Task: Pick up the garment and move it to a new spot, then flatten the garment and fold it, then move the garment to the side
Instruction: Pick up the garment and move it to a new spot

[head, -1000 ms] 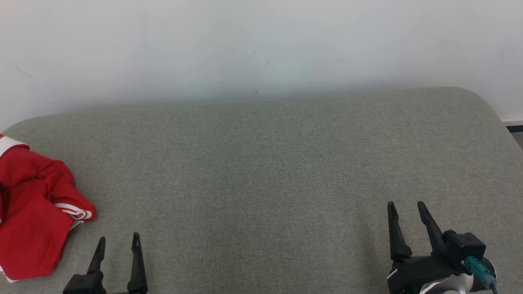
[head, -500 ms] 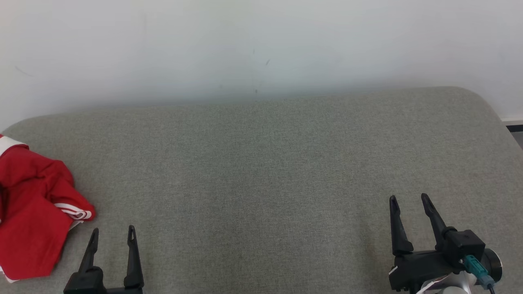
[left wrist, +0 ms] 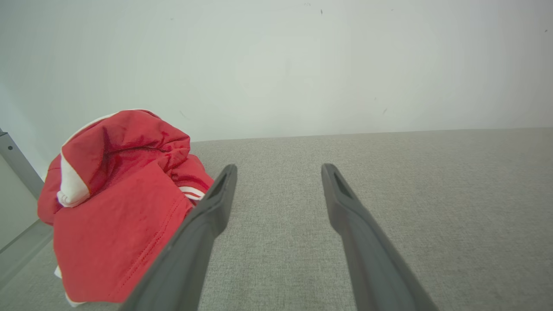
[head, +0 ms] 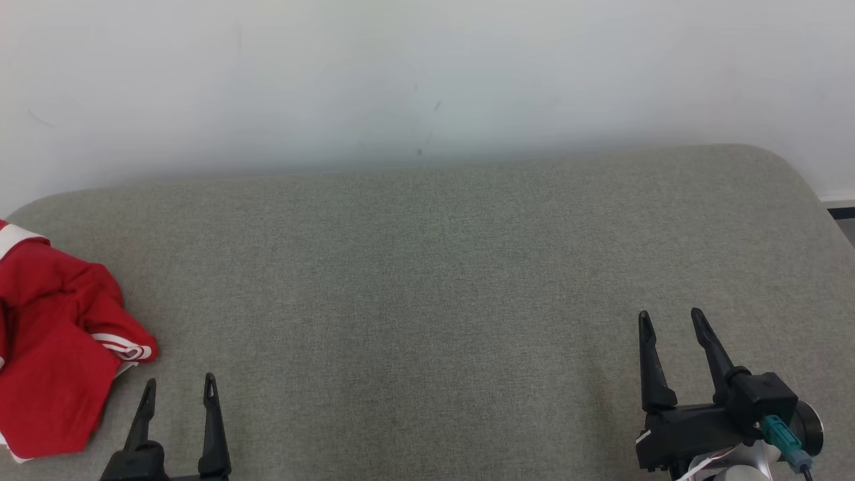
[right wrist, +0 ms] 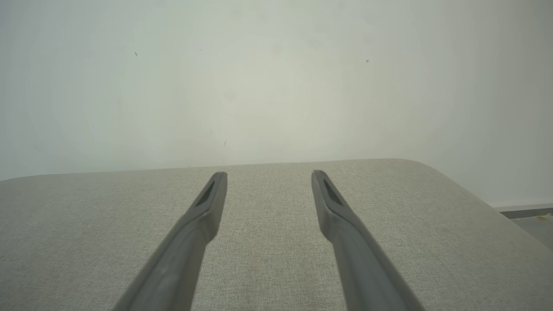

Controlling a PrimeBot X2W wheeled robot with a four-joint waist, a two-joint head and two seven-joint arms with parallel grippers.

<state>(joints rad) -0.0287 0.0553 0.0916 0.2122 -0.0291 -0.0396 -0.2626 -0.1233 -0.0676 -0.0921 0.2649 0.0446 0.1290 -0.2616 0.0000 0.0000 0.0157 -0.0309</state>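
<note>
The red garment (head: 57, 361), trimmed in white, lies bunched in a heap at the left edge of the grey cloth-covered table (head: 427, 267), none of it flattened or folded yet. The left tool (head: 179, 382) sits just right of the heap and a little nearer, fingers spread with nothing between them. The right tool (head: 670, 314) waits at the near right, well apart from the cloth, also spread and empty. The main risk seems to be the table's edge: a finger that comes in from the right and pushes instead of pinching could slide the heap off the left side. A grab into the thick middle would likely take several layers at once, so the cloth would come up as a lump and be hard to spread out. The head view cuts off the garment's left part, so how much overhangs the edge is unclear. Its type, shirt or shorts, cannot be told from the folds. In the left wrist view one finger overlaps the hem, but touching or merely in front cannot be told.
</note>
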